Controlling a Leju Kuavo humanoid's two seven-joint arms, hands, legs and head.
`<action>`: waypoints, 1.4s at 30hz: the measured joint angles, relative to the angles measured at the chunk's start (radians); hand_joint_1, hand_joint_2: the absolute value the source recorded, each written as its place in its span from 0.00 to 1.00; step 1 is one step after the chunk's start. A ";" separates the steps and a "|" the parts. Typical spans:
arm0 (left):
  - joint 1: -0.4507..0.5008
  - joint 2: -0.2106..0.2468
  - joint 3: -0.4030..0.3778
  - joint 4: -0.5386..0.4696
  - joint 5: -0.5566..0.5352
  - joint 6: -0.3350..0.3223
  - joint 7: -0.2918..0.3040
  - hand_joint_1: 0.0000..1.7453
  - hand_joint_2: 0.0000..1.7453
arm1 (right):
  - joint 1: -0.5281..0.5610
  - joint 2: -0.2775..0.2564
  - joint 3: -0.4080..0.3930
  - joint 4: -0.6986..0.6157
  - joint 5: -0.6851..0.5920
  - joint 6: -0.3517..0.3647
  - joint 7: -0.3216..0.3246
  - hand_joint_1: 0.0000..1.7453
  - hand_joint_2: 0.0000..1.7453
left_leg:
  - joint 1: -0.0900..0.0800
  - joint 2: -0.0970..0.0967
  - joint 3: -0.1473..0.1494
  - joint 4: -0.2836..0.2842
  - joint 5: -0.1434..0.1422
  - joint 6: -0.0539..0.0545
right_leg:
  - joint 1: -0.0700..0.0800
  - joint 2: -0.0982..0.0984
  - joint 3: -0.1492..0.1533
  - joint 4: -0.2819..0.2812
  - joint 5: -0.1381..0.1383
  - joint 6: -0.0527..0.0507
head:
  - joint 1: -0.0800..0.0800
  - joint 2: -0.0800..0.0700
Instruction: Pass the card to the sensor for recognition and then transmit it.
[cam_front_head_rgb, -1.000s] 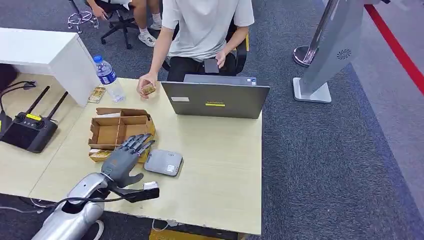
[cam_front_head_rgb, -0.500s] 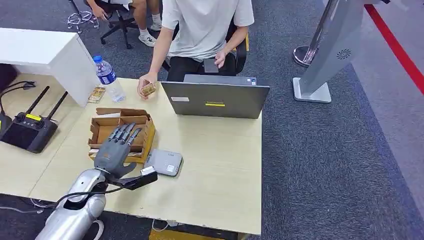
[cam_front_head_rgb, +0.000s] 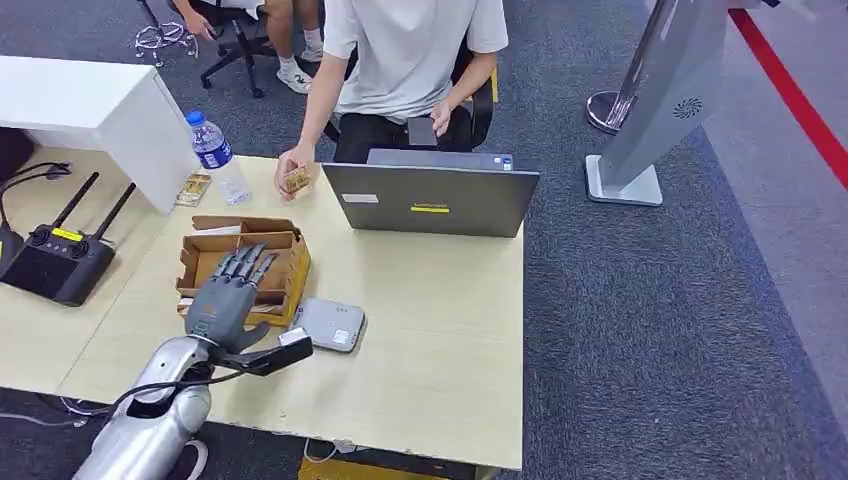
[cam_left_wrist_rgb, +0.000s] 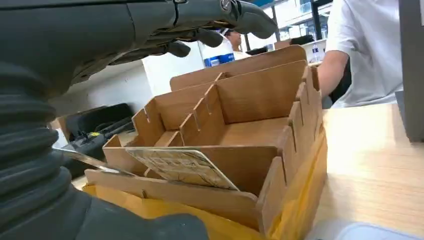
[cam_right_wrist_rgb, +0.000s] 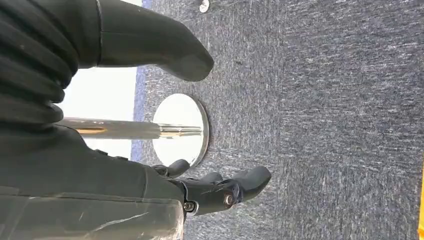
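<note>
My left hand (cam_front_head_rgb: 226, 298) hovers with its fingers stretched out over the front part of a divided cardboard box (cam_front_head_rgb: 283, 243), holding nothing. In the left wrist view the hand (cam_left_wrist_rgb: 125, 30) hangs just above the box (cam_left_wrist_rgb: 260, 100), and a patterned card (cam_left_wrist_rgb: 181, 168) leans in the nearest compartment. A flat grey sensor (cam_front_head_rgb: 328, 325) lies on the table just right of the box. A person seated behind the table holds another card (cam_front_head_rgb: 296, 180) at the far edge. My right hand (cam_right_wrist_rgb: 220, 192) hangs over grey carpet with fingers apart and nothing in it.
An open laptop (cam_front_head_rgb: 430, 198) stands at the table's far side. A water bottle (cam_front_head_rgb: 216, 152) and some loose cards (cam_front_head_rgb: 193, 188) lie at the far left. A black controller with antennas (cam_front_head_rgb: 55, 262) sits on the left table. A stanchion base (cam_right_wrist_rgb: 180, 130) stands on the carpet.
My left hand has moved left and away from the sensor's edge, so it now hangs over the box. The person's hand with the card has stayed put.
</note>
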 joint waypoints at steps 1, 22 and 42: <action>0.000 0.000 0.002 0.000 0.002 -0.005 -0.006 1.00 1.00 | 0.000 0.000 0.000 0.000 0.000 0.000 0.000 0.00 1.00 | 0.000 0.000 0.000 0.000 0.000 0.000 | 0.000 0.000 0.000 0.000 0.000 0.000 | 0.000 0.000; 0.002 0.008 0.025 0.000 0.057 -0.036 -0.066 1.00 1.00 | 0.000 0.000 -0.002 0.000 0.015 0.000 0.000 0.00 1.00 | 0.000 0.000 0.000 0.000 0.000 0.000 | 0.000 0.000 0.000 0.000 0.000 0.000 | 0.000 0.000; 0.051 0.010 0.053 -0.283 0.116 0.160 -0.179 1.00 1.00 | 0.009 0.000 -0.026 0.000 0.018 -0.005 0.004 0.00 1.00 | 0.000 -0.001 -0.001 0.000 0.000 0.000 | 0.000 -0.001 0.000 0.000 0.000 0.000 | 0.000 0.000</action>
